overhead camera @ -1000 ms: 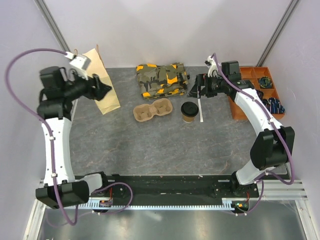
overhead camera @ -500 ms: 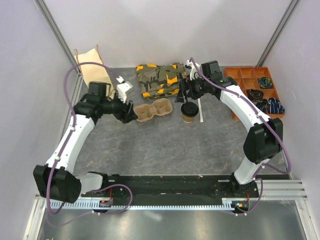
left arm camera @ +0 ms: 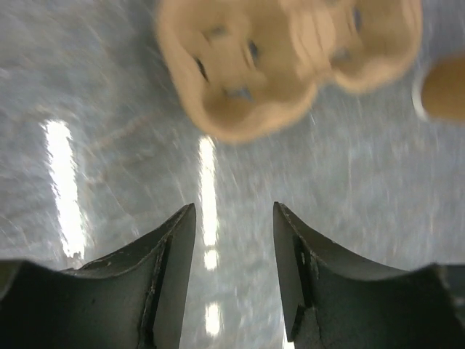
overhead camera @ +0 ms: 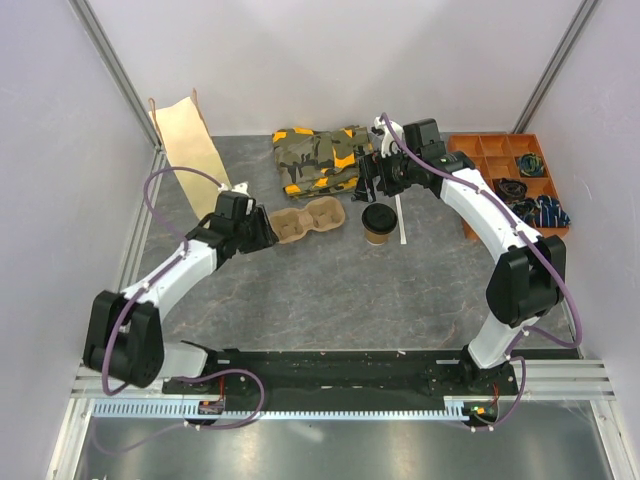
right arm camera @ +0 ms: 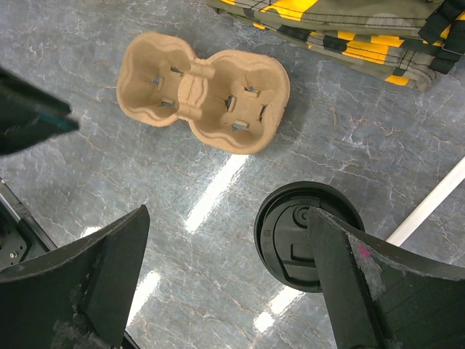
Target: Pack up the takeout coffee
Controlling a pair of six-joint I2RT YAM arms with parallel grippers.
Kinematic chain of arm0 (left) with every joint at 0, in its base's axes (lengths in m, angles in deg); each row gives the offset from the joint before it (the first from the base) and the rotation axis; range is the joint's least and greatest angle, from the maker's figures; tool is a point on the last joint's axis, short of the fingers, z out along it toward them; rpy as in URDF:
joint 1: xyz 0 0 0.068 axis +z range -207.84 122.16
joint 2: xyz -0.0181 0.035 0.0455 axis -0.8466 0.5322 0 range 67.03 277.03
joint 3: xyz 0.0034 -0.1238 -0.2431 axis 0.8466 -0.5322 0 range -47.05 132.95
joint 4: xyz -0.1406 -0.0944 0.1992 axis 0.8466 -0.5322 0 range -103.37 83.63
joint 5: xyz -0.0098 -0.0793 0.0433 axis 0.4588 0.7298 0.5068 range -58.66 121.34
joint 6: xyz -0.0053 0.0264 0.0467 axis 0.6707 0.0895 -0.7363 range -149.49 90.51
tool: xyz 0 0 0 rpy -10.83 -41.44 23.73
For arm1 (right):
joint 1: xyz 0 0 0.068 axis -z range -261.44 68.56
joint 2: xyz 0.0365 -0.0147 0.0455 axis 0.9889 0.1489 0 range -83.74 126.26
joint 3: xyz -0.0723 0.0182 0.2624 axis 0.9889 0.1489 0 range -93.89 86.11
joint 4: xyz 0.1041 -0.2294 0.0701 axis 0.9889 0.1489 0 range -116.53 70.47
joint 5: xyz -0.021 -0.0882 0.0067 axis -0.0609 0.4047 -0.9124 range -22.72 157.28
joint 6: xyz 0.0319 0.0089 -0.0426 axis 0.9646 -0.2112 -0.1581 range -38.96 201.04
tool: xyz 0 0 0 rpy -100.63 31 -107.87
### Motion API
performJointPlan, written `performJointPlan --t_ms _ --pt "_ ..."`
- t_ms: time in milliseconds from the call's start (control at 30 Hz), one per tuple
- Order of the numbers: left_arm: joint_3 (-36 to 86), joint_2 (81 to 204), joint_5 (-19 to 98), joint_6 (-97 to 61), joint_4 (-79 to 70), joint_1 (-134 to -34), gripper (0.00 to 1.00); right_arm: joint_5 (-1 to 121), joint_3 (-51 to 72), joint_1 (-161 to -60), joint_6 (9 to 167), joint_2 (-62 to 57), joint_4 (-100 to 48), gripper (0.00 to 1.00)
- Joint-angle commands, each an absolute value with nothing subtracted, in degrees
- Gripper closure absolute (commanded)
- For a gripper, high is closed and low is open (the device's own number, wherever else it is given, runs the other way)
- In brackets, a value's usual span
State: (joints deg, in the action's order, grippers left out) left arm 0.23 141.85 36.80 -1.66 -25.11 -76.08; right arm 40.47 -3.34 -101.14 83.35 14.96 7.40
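The takeout coffee (overhead camera: 378, 222), a tan paper cup with a black lid, stands upright on the grey table right of the brown two-hole cup tray (overhead camera: 305, 220). My right gripper (overhead camera: 366, 186) hovers open just behind and above the cup. In the right wrist view the lid (right arm camera: 290, 247) lies partly under the right finger, and the gripper (right arm camera: 229, 212) holds nothing. My left gripper (overhead camera: 266, 236) is open and empty, low at the tray's left end. The left wrist view shows the blurred tray (left arm camera: 290, 58) ahead of the gripper (left arm camera: 234, 207) and the cup (left arm camera: 445, 87) at the right edge.
A tall tan paper bag (overhead camera: 188, 135) leans at the back left. A folded camouflage cloth (overhead camera: 322, 155) lies behind the tray. A white stick (overhead camera: 401, 215) lies right of the cup. An orange compartment bin (overhead camera: 478, 160) with small items stands at the far right.
My left arm has swung from the paper bag down to the tray's left end. My right gripper has moved slightly left, still just behind and above the cup.
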Motion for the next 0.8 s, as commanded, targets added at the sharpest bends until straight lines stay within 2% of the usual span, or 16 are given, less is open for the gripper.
performJointPlan --t_ms 0,367,767 --pt "2.3 148.8 24.9 8.9 -17.2 -75.8 0.47 40.2 -4.1 -101.2 83.9 15.1 6.6 0.02" --pt "3.1 157.6 27.2 10.7 -2.8 -74.1 0.47 39.5 -2.4 -101.2 83.2 15.0 6.8 0.02" --pt "3.6 162.3 27.7 11.9 -2.2 -74.1 0.56 39.2 -2.6 -101.0 83.2 15.6 6.9 0.02"
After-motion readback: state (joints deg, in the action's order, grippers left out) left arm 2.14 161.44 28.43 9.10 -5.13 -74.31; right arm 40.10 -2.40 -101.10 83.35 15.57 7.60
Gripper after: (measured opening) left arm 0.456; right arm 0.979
